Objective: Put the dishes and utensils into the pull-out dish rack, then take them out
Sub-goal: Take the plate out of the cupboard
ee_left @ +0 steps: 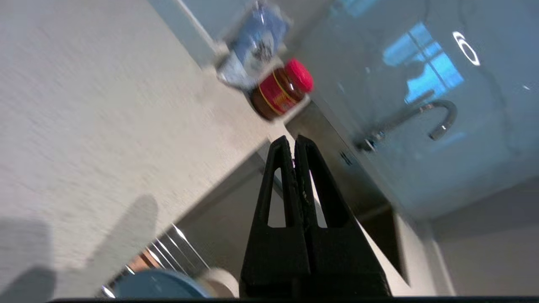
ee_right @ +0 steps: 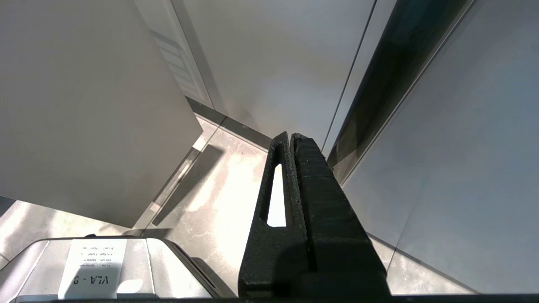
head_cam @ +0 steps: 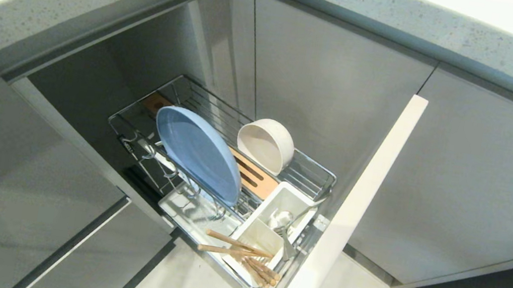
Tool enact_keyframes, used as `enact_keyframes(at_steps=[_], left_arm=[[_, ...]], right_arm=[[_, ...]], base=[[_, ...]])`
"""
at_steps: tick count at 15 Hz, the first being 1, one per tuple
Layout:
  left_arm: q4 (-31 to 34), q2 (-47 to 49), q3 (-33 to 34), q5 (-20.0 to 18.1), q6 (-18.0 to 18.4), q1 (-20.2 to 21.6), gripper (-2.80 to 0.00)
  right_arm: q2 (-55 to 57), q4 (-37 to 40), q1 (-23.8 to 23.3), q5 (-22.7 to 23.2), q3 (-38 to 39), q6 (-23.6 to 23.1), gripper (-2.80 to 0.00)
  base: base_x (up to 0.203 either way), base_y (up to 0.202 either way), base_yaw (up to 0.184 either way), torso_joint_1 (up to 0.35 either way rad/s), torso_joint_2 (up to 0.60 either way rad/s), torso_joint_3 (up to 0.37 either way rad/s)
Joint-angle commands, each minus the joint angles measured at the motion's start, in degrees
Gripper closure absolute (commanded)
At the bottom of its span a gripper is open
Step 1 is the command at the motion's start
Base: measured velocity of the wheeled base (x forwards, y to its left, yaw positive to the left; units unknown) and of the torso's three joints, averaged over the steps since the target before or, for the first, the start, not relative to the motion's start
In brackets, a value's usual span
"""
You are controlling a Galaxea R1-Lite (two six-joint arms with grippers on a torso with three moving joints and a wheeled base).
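Observation:
The pull-out dish rack stands drawn out from under the counter. In it a pale blue plate leans on edge in the prongs, and a white bowl lies tipped on its side over the wooden strip. Wooden chopsticks and a silver spoon rest in the white caddy at the rack's front. My left gripper is shut and empty, raised above the rack, with the plate and bowl below it. My right gripper is shut and empty, parked low over the floor. Neither arm shows in the head view.
The rack's white-edged front panel juts out to the right of the caddy. Grey cabinet doors flank the opening under a speckled countertop. On the counter stand a red-lidded jar and a blue packet, with a sink tap beyond.

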Motion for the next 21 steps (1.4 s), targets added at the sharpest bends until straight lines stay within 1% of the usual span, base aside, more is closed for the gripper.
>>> enact_keyframes(at_steps=[1, 4, 8, 11, 13, 16, 19, 21], left_arm=[[1.06, 3.02, 0.08, 0.38, -1.56, -5.91, 0.0], [3.73, 4.61, 0.6, 1.21, -3.1, -13.92, 0.0], [3.88, 8.07, 3.65, 7.03, -3.59, -24.05, 0.0], [3.87, 10.59, 6.39, 8.23, -5.31, -31.38, 0.0], [3.92, 12.89, 7.75, 10.21, -6.13, -34.15, 0.0], [3.73, 15.45, 10.05, 11.64, -7.7, -39.16, 0.0], [3.57, 19.96, 11.68, 17.41, -8.77, -44.59, 0.0], [3.74, 22.91, 12.37, 19.04, -9.57, -45.58, 0.0]], right_arm=[[-0.24, -0.02, 0.01, -0.01, 0.09, -0.02, 0.0], [-0.18, -0.02, 0.01, -0.01, 0.09, 0.0, 0.0], [-0.24, -0.02, 0.01, -0.01, 0.09, -0.02, 0.0], [-0.24, -0.02, 0.01, -0.01, 0.09, -0.02, 0.0], [-0.21, -0.02, 0.01, -0.01, 0.09, -0.01, 0.0], [-0.24, -0.02, 0.01, -0.01, 0.09, 0.07, 0.0], [-0.22, -0.02, 0.01, -0.01, 0.09, -0.02, 0.0], [-0.15, -0.02, 0.01, -0.01, 0.09, -0.02, 0.0]], base=[[0.0, 0.0, 0.0, 0.0, 0.0, 0.0], [0.0, 0.0, 0.0, 0.0, 0.0, 0.0], [0.0, 0.0, 0.0, 0.0, 0.0, 0.0], [0.0, 0.0, 0.0, 0.0, 0.0, 0.0], [0.0, 0.0, 0.0, 0.0, 0.0, 0.0], [0.0, 0.0, 0.0, 0.0, 0.0, 0.0], [0.0, 0.0, 0.0, 0.0, 0.0, 0.0], [0.0, 0.0, 0.0, 0.0, 0.0, 0.0]])
